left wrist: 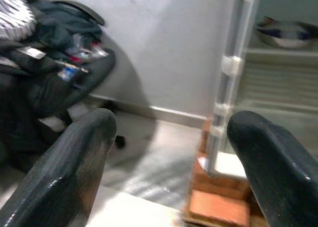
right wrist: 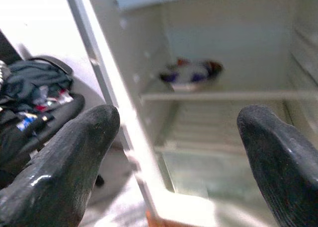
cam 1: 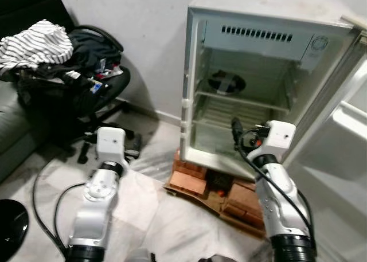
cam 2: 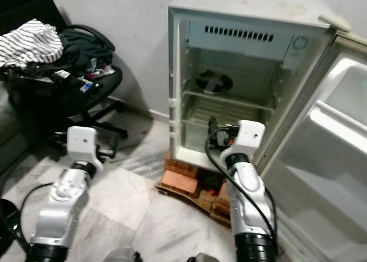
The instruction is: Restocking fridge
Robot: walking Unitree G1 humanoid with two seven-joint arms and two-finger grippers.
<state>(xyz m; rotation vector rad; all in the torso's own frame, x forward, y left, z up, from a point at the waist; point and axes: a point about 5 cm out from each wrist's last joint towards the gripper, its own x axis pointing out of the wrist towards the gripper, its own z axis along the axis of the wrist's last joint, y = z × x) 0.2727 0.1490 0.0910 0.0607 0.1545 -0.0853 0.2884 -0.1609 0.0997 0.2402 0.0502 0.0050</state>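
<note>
Both jaws stand wide apart and carry nothing: your right gripper [right wrist: 179, 152] frames the inside of the small white fridge [cam 1: 258, 90] between its two black fingers, and your left gripper [left wrist: 169, 157] frames the bare wall and floor beside the fridge's left frame. The fridge door [cam 2: 321, 159] already hangs open to the fridge's right, so the opening step looks done and you are at the point of having nothing in hand to stock with. Your right gripper is held up at the mouth of the fridge, near its lower compartment and touching nothing; your left gripper hovers low over the pale marble floor [cam 1: 155, 216], well to the left of the fridge. Inside, a dark shallow bowl [cam 1: 226, 82] sits on the upper wire shelf [cam 1: 241, 98]; the lower part looks bare. The fridge itself rests on red bricks [cam 1: 192, 179]. No item to load can be made out, so my guess is that your next move calls for finding the goods first. Mind the black office chair heaped with clothes [cam 1: 63, 61] left of the fridge when you turn.
</note>
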